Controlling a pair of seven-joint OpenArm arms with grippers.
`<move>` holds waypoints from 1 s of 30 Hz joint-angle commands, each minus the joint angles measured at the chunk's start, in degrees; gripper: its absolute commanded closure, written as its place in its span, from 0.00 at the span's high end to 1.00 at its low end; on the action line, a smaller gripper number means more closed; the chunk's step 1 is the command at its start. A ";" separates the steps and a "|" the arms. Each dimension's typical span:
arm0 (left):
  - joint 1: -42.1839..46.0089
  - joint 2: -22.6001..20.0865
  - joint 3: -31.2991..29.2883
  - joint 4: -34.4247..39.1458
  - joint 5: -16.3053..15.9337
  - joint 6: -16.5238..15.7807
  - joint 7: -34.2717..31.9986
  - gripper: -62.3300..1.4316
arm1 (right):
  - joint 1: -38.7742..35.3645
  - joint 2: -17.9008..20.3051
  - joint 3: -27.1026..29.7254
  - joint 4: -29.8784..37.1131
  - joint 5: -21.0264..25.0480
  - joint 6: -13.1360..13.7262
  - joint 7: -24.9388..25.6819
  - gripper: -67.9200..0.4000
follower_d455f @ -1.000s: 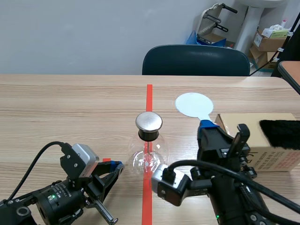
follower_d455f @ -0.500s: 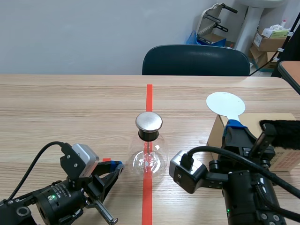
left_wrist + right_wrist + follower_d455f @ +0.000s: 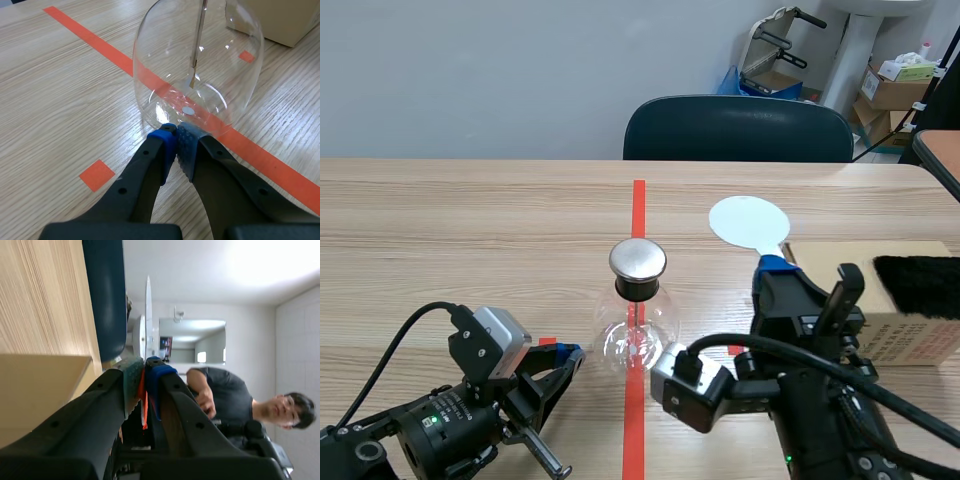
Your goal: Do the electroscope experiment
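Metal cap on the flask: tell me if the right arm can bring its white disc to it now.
Probably yes. The white disc is held up near the metal cap, with only open air between them.

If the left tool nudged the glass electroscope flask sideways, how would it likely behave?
The glass flask probably slides rather than tips: its rounded body looks wide and low. The metal cap up top may add tip risk. Thin clear glass looks fragile.

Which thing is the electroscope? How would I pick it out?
Find the orange-red tape line running down the middle of the wooden table. The electroscope stands on it, just ahead of the left hand. It's the only clear glass flask, topped by a round metal cap.
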 commanded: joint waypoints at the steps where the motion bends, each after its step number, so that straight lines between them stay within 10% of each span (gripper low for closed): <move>1: 0.15 0.31 -0.26 0.66 0.24 -0.24 -0.74 0.06 | 0.50 0.61 0.11 0.59 -0.06 -0.59 1.70 0.02; 17: 0.15 0.31 -0.26 0.66 0.24 -0.24 -0.74 0.06 | 0.50 0.61 0.11 0.59 -0.06 -0.59 22.03 0.02; 30: 0.15 0.31 -0.26 0.66 0.24 -0.24 -0.74 0.06 | 0.50 0.61 0.11 0.59 -0.06 -0.59 24.11 0.02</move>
